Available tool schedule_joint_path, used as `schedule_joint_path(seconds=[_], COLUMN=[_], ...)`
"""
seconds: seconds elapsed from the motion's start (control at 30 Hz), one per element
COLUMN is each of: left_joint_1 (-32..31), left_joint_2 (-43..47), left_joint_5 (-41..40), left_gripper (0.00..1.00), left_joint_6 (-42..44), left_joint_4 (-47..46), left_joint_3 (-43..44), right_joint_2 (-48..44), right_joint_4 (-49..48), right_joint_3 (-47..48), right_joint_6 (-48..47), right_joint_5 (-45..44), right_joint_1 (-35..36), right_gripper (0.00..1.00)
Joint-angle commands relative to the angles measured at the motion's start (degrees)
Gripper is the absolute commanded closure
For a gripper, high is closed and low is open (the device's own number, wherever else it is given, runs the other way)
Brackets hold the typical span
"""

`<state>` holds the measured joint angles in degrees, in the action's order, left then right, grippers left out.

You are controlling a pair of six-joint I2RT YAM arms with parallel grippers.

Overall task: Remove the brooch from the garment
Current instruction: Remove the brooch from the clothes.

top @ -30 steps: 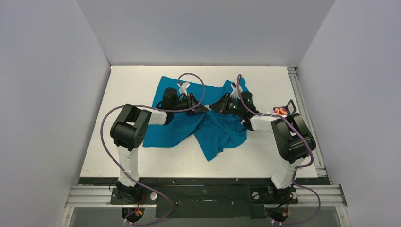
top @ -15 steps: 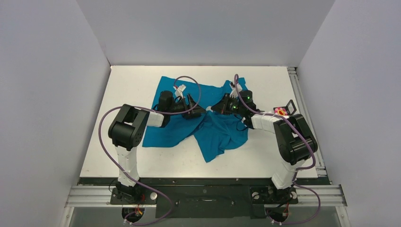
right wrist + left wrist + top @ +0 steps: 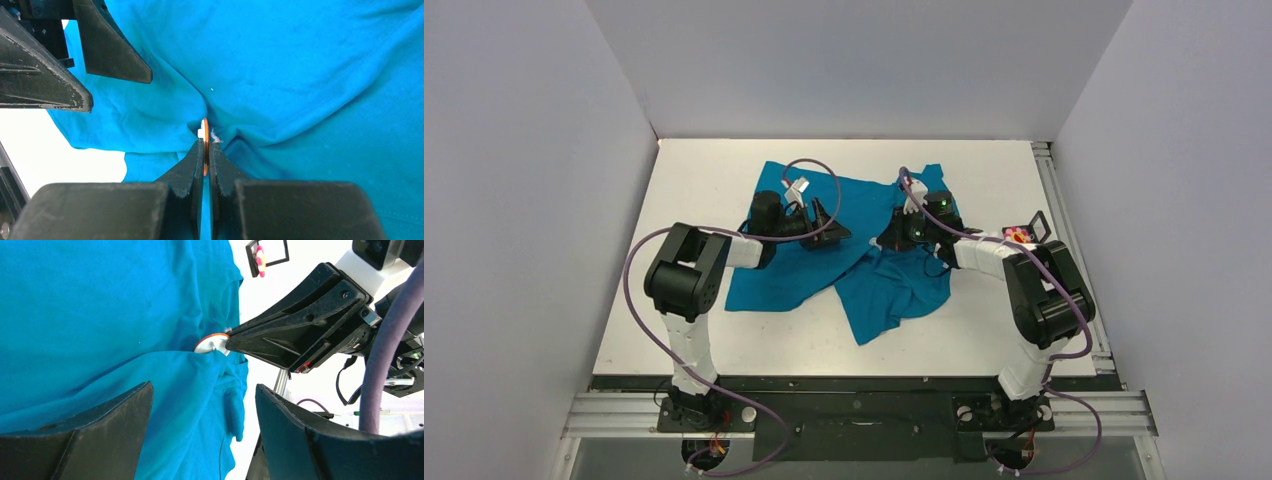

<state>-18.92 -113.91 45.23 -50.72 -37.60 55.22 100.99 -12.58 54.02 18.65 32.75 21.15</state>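
White table (image 3: 694,180) is carrying a teal T-shirt (image 3: 794,280), lying crumpled from centre toward 12 o'clock, with one tail reaching toward 6 o'clock. At 3 o'clock, near the table edge, a small black frame (image 3: 1038,222) is standing. A pink flower brooch (image 3: 1019,237) is sitting just beside it; contact unclear.

The shirt (image 3: 300,75) is soft, matt cloth with creases. The fingers (image 3: 192,175) are matt black plastic, scuffed at the edges; the thin disc (image 3: 210,344) looks like white plastic with an orange rim. The desk (image 3: 704,180) is smooth and matt.
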Motion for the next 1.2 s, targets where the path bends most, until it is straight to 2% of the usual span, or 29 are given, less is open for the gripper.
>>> schedule_joint_path(seconds=[0.0,0.13,0.2,0.4,0.6,1.17], left_joint_1=[-0.54,-2.11,-2.63,-3.39,-4.49,-4.36], left_joint_2=[2.42,1.58,0.98,-0.97,-2.61,-2.91], left_joint_5=[-0.08,-1.3,-1.48,-1.17,-0.96,-2.82], left_gripper=[0.28,0.28,0.28,0.3,0.36,0.75], left_joint_6=[4.39,5.72,4.92,1.83,1.41,4.24], left_joint_4=[3.21,4.51,3.67,0.64,0.86,6.62], left_joint_3=[1.11,2.62,3.31,5.58,7.42,7.82], right_joint_2=[-2.56,-2.61,-2.82,-3.23,-3.34,-3.02], right_joint_4=[-1.84,-8.88,-9.9,-10.25,-10.6,-14.73], right_joint_3=[2.22,2.21,2.37,1.71,1.75,0.83], right_joint_6=[-1.47,8.65,10.42,11.21,11.69,16.17], right_joint_5=[1.27,3.15,3.45,3.24,2.58,4.1], right_joint_1=[0.3,0.68,1.42,2.61,2.85,1.63], right_gripper=[1.0,1.0,1.0,1.0,1.0,1.0])
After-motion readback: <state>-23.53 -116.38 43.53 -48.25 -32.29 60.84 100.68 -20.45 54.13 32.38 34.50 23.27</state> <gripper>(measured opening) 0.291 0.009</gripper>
